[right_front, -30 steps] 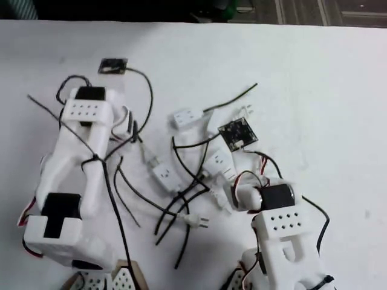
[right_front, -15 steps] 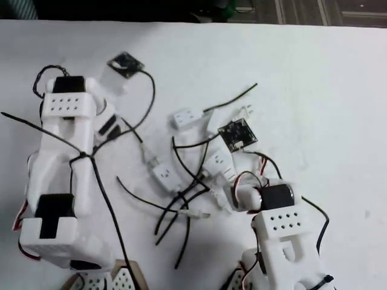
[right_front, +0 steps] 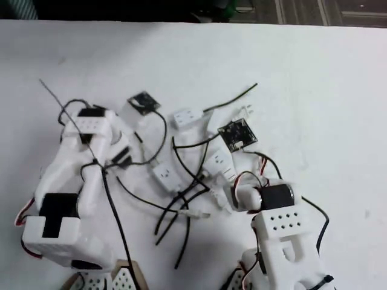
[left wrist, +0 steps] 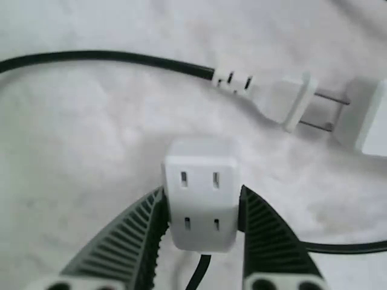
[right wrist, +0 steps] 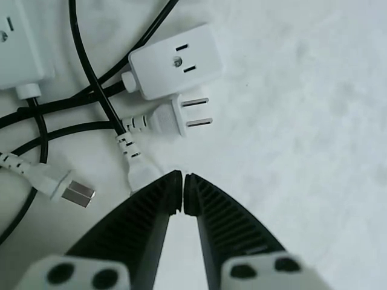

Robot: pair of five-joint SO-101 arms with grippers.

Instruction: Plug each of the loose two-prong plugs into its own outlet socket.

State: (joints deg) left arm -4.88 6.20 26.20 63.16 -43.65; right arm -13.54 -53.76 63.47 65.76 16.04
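1. Since the earlier frame, the left arm (right_front: pixel 84 139) shifts down and right, toward the cords.
2. Left gripper (left wrist: pixel 202 196) pinches a white outlet socket (left wrist: pixel 201 181); a two-prong plug (left wrist: pixel 284 99) lies just ahead, unplugged.
3. Right gripper (right wrist: pixel 182 184) has its fingers pressed together; a second plug (right wrist: pixel 172 118) lies just ahead, beside a second socket (right wrist: pixel 175 60).

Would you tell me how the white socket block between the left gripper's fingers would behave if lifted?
The socket block looks rigid and small, so probably light. Its smooth plastic sides might slip in the left gripper. Its black cord looks floppy and would likely trail and tug.
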